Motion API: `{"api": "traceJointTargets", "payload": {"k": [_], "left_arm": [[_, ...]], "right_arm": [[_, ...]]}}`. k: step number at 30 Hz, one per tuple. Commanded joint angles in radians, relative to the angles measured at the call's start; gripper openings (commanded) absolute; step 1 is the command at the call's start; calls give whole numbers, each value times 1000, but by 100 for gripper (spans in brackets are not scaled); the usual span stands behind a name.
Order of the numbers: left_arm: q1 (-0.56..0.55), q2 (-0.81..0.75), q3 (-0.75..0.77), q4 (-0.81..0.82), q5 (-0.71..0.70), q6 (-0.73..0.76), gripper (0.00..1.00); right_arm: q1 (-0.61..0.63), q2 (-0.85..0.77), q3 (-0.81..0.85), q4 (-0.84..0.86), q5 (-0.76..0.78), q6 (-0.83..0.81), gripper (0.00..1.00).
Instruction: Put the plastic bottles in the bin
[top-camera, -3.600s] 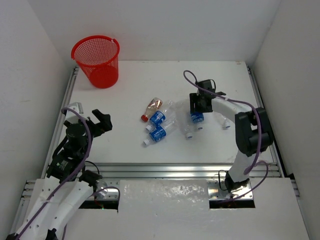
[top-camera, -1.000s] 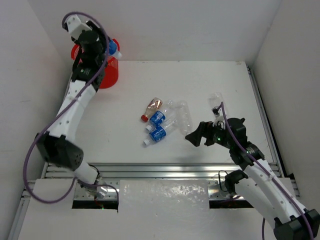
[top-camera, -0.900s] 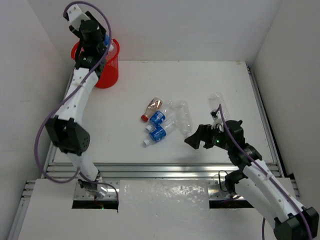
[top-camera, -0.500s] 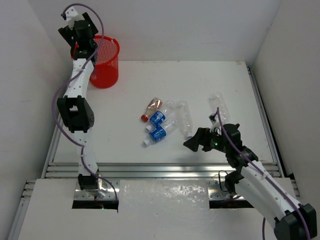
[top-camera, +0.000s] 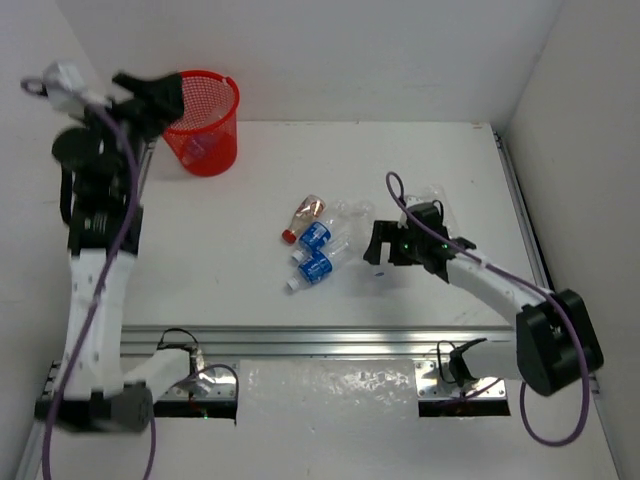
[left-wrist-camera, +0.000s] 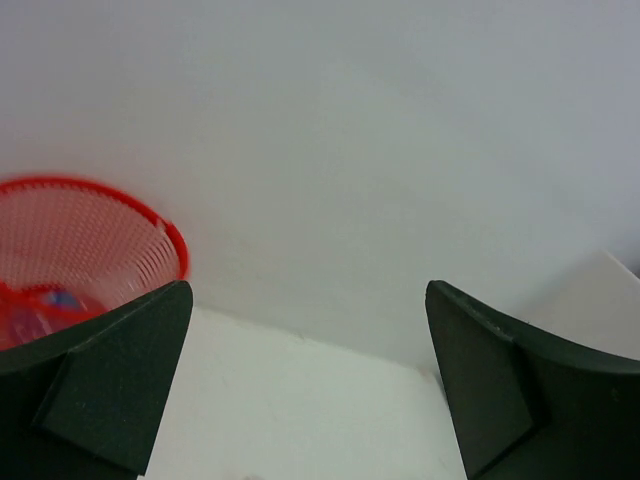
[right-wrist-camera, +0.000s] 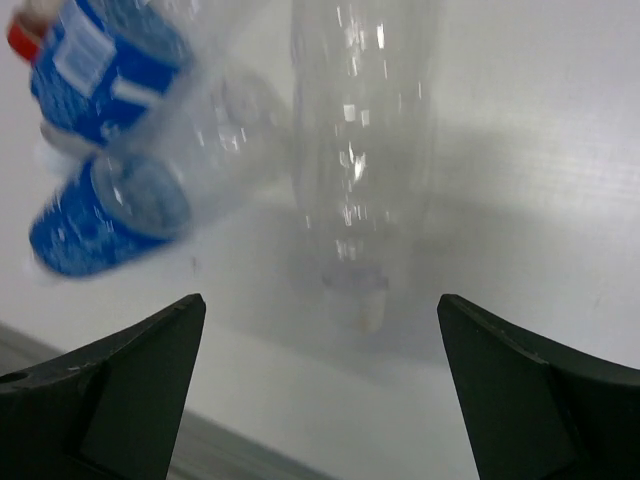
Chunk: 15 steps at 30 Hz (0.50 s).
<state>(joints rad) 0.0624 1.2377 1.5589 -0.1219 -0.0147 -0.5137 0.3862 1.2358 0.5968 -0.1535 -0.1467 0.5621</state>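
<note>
Clear bottle (right-wrist-camera: 360, 150) lies just ahead of the right gripper (right-wrist-camera: 320, 312) — cap nearest, long axis running straight away, in line with its wide-spread, empty jaws — with the bin (top-camera: 210, 145) and the open left gripper (left-wrist-camera: 308, 290) far off.

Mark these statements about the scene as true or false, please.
1. The left gripper is open and empty. True.
2. The bin lies tipped on its side. False: it stands upright.
3. The right gripper is shut on a bottle. False: it is open, and a clear bottle lies on the table ahead of it.
4. Two blue-labelled bottles lie on the table. True.
</note>
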Motion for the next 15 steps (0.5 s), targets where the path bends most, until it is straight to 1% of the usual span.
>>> {"api": "traceJointTargets", "payload": {"k": [1, 2, 3, 5, 6, 7, 10, 11, 13, 14, 15], "left_arm": [[-36, -200, -371, 21, 192, -143, 100], [-51, -255, -441, 19, 200, -132, 100], [-88, -350, -556, 8, 200, -117, 100], [-104, -456, -643, -40, 200, -51, 100], [-104, -483, -689, -79, 187, -11, 100], [-104, -522, -707, -129, 191, 12, 100], [-105, -564, -767, -194, 214, 72, 100], [-105, -578, -792, -206, 222, 73, 100], [-107, -589, -818, -206, 281, 70, 100], [-107, -589, -833, -205, 301, 63, 100], [-107, -587, -842, -184, 346, 38, 100]], "right_arm": [[17, 132, 173, 0, 172, -113, 98], [17, 161, 229, -27, 176, -122, 98], [17, 224, 259, -46, 176, -145, 97], [17, 284, 335, -96, 157, -168, 89], [17, 334, 351, -109, 157, -169, 83], [17, 350, 359, -109, 167, -169, 77], [13, 395, 336, -52, 171, -174, 75], [5, 413, 340, -47, 161, -177, 75], [2, 479, 366, -73, 151, -188, 72], [-3, 496, 374, -87, 166, -191, 64], [-6, 502, 370, -87, 180, -188, 59]]}}
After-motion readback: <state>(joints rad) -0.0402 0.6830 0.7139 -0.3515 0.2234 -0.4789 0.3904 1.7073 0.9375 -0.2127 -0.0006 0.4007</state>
